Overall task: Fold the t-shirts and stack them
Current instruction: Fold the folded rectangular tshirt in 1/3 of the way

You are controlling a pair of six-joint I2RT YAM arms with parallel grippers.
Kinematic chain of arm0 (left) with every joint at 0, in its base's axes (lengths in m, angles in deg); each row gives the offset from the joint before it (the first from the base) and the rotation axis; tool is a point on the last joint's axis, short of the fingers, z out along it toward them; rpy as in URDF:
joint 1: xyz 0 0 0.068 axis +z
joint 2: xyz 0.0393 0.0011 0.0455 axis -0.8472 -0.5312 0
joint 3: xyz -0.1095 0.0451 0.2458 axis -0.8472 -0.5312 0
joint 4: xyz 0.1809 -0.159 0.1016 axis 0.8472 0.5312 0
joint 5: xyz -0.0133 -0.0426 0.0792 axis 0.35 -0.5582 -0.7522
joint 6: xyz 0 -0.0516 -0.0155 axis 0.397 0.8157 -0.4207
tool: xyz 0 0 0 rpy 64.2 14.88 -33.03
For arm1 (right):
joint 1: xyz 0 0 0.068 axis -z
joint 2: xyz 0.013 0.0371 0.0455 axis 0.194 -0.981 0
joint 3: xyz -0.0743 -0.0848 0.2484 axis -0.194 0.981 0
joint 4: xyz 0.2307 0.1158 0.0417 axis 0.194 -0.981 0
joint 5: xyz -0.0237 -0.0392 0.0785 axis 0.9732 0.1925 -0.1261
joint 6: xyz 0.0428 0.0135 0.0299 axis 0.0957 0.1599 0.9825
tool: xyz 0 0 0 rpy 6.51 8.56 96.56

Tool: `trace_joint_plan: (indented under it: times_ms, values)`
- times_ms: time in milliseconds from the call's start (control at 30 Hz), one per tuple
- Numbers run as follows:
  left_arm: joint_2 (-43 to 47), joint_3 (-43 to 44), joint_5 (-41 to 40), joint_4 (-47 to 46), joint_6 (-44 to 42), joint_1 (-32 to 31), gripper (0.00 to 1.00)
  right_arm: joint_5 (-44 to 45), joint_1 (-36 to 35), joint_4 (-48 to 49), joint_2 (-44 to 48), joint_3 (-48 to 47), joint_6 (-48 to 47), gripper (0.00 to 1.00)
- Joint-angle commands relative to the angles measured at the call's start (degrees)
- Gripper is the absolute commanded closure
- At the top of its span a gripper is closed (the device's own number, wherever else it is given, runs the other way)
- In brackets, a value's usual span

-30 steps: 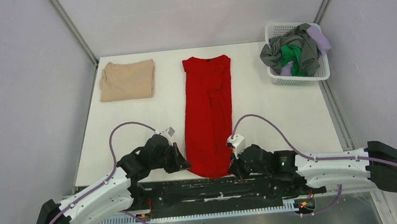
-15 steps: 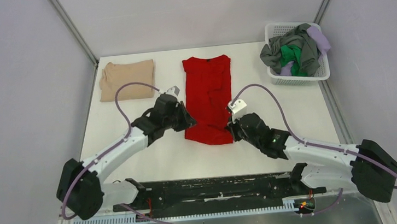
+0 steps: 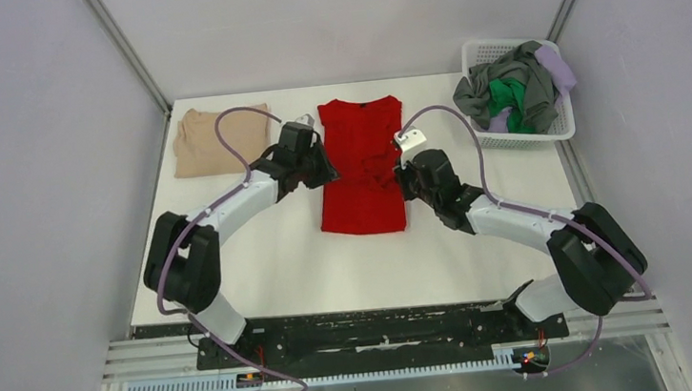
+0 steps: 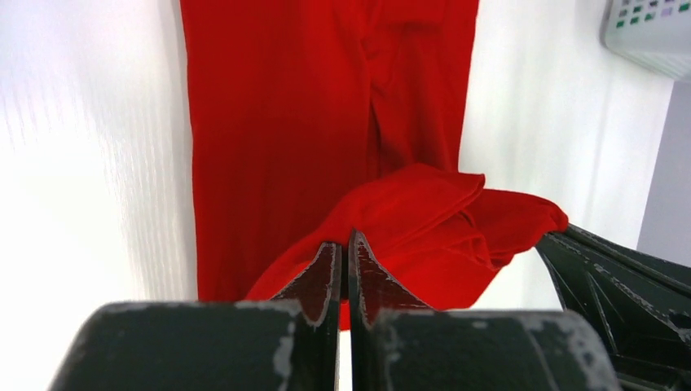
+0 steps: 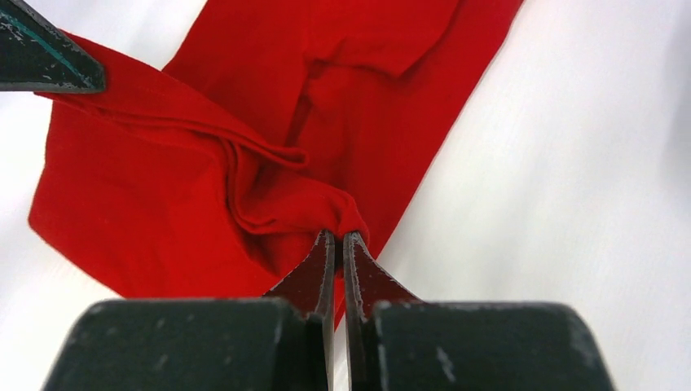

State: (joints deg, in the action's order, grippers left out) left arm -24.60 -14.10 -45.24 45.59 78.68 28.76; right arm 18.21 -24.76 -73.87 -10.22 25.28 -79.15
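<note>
Red cloth takes up the middle of the white table (image 3: 273, 270). The red t-shirt (image 3: 360, 137) lies lengthwise with its collar at the far end. Its near hem is lifted and doubled back over the body. The left pincer (image 4: 344, 239) is closed tight on the left corner of that lifted hem, with red fabric pinched between its pressed-together tips. The right pincer (image 5: 338, 236) is clamped in the same way on the right corner, a bunched pleat of cloth caught at its tips. Between the two, the hem sags in loose folds above the flat part of the shirt. A folded beige t-shirt (image 3: 203, 147) rests at the far left corner, apart from the red one. Grey, green and lavender shirts (image 3: 510, 93) are heaped in the white basket (image 3: 479, 48) at the far right corner.
</note>
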Motion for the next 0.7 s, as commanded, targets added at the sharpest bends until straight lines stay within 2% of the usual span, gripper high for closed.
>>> trace_joint_plan:
  times_ms: [0,67,233,500,533,567,600,633,667]
  values:
    - [-4.8,5.6,0.3,-0.7,-4.1,1.6,0.94,-4.0,2.8,4.6,-3.4,-4.0,-2.0,1.0]
    - [-7.1,7.7,0.6,-0.4,-4.0,2.2,0.93,-5.2,4.0,4.9,-5.6,-5.2,-1.8,1.0]
    - [-12.2,12.4,0.7,0.0,-4.5,3.3,0.85,-8.6,6.9,7.2,-10.3,-7.5,-1.3,1.0]
    - [-18.9,17.4,-0.4,0.7,-4.0,4.8,0.81,-8.8,10.0,10.8,-17.5,-9.8,3.4,0.96]
    - [-20.0,18.3,-0.1,0.8,-4.0,5.1,0.79,-9.1,10.3,11.3,-18.2,-10.1,3.5,0.92]
    - [-20.8,19.3,0.1,1.4,-3.9,5.3,0.78,-9.3,10.7,11.4,-18.9,-10.7,3.3,0.78]
    - [-21.7,20.4,0.1,2.0,-3.7,5.6,0.67,-8.9,11.1,11.1,-19.6,-11.5,3.1,0.57]
    - [-22.2,21.3,0.1,2.8,-3.3,6.1,0.31,-8.4,11.7,10.5,-20.1,-12.5,2.8,0.42]
    - [-22.5,22.1,0.0,3.6,-2.9,6.5,0.01,-8.2,12.3,9.6,-20.3,-13.4,2.6,0.34]
